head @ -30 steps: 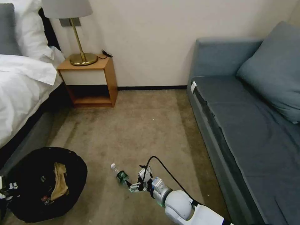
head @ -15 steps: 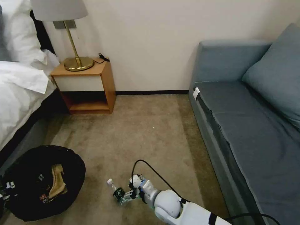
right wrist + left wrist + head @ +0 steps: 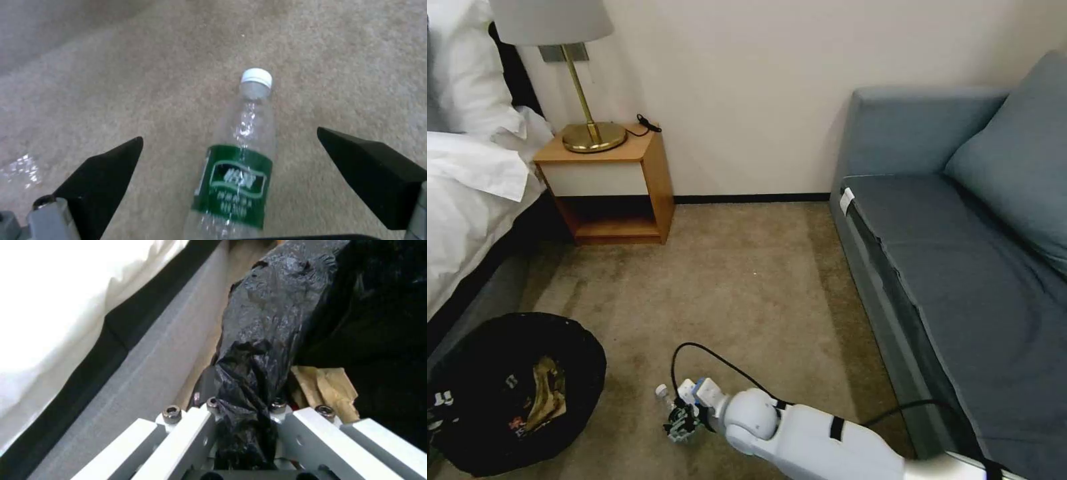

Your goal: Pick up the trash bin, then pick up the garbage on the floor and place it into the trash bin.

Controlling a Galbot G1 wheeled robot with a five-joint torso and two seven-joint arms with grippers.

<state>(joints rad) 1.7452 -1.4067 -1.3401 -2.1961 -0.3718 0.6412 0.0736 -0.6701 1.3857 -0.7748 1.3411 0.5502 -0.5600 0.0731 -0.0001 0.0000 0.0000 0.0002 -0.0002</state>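
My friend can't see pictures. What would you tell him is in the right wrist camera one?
A small clear bottle with a green label and white cap lies on beige carpet. The right gripper is open, one black finger on each side of the bottle, not touching it.

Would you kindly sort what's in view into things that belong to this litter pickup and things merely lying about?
Job:
- round trash bin with crinkly black bag, held by left claw
- crumpled tan paper bag inside it
- clear plastic bottle with green label on the carpet, between open right claw fingers

Lying about:
- brass lamp
- wooden nightstand
- blue-grey sofa
- white bed
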